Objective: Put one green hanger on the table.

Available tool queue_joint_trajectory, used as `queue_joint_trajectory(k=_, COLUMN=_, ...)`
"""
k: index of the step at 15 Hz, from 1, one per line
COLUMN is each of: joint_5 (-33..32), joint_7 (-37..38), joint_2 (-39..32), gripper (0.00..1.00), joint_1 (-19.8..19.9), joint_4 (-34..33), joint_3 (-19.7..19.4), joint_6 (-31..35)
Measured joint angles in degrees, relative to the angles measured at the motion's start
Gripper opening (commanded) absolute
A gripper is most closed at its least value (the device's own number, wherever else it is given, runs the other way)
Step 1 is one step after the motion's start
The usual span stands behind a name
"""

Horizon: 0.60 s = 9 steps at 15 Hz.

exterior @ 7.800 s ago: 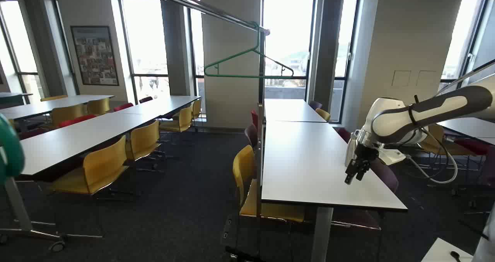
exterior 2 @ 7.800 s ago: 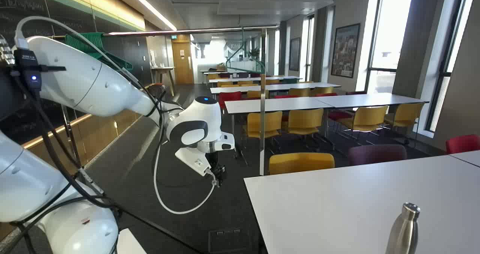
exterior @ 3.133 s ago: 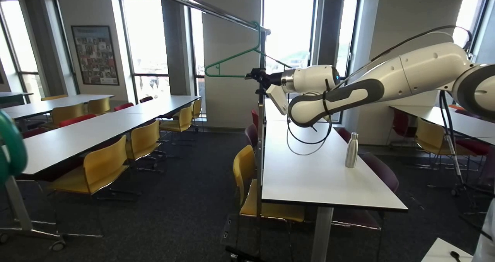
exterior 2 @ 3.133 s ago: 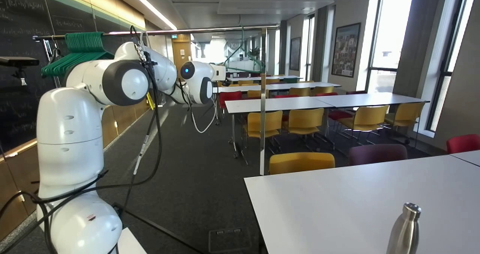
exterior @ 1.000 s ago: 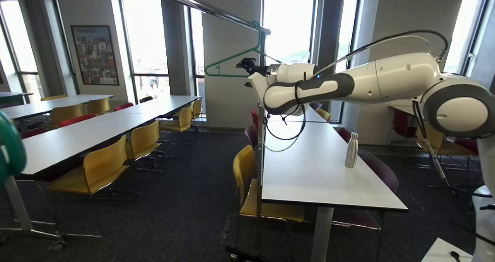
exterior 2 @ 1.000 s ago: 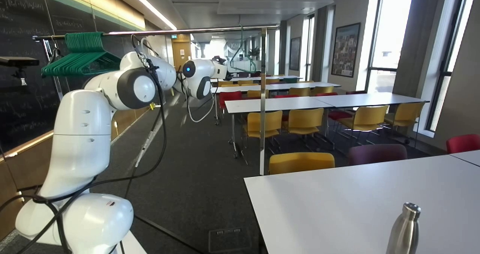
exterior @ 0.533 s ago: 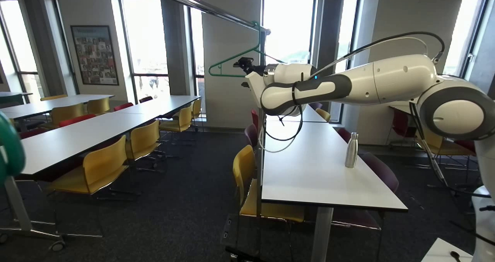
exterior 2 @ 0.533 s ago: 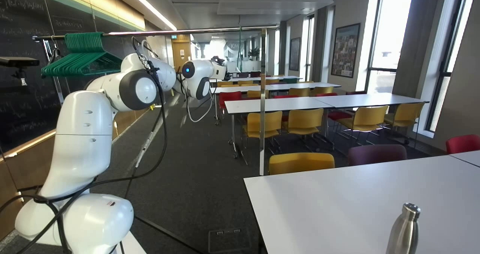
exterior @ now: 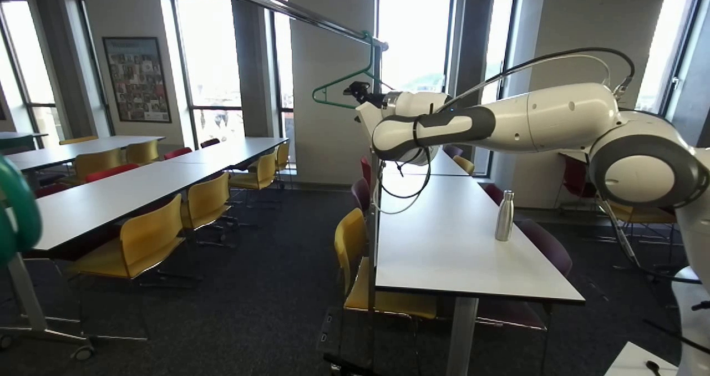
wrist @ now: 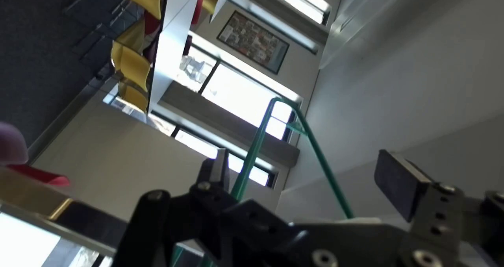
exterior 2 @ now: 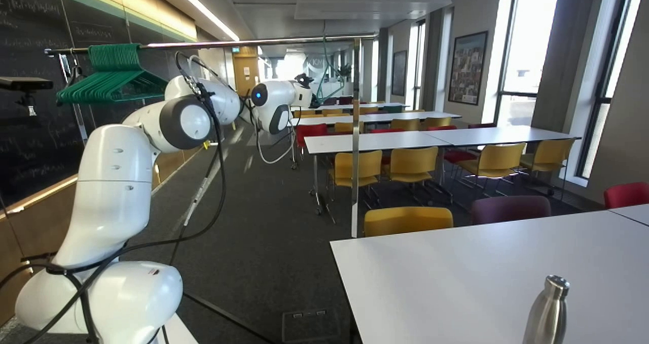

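Observation:
The green hanger (exterior: 371, 54) hangs by its hook near the end of a metal rail; it also shows in an exterior view (exterior 2: 326, 55), partly edge-on. My gripper (exterior: 355, 105), also visible in an exterior view (exterior 2: 311, 91), is level with the hanger's lower part and covers its right side. In the wrist view my gripper (wrist: 309, 176) has its fingers wide apart. Two green bars of the hanger (wrist: 257, 144) show between them, one close to the left finger; I cannot tell if it touches. The white table (exterior: 444, 243) stands below the arm.
The metal rail (exterior: 288, 10) ends at an upright post (exterior 2: 355, 156) beside the table. Several more green hangers (exterior 2: 109, 75) bunch at the rail's far left. A steel bottle (exterior: 505, 216) stands on the table. Yellow chairs (exterior: 349, 237) stand along its side.
My gripper has risen from low by the table to the hanging hanger. Lately the hanger has turned about its hook, its left end shifting right, while the gripper moved only slightly. The fingers stay open.

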<state>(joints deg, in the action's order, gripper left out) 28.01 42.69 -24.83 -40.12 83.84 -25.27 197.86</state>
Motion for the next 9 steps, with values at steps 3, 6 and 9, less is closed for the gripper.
queue_joint_trajectory(k=3, joint_5=12.11, joint_7=-3.79, joint_2=-6.03, gripper=1.00, joint_1=-5.50, joint_4=-4.81, joint_3=-12.61, joint_6=-0.05)
queue_joint_trajectory(k=6, joint_5=25.79, joint_7=-7.52, joint_2=-14.26, gripper=1.00, joint_1=-10.10, joint_4=-7.92, joint_3=-24.85, joint_6=-0.07)
queue_joint_trajectory(k=9, joint_5=39.47, joint_7=-10.42, joint_2=-23.44, gripper=1.00, joint_1=-14.43, joint_4=-9.09, joint_3=-37.00, joint_6=-0.06)
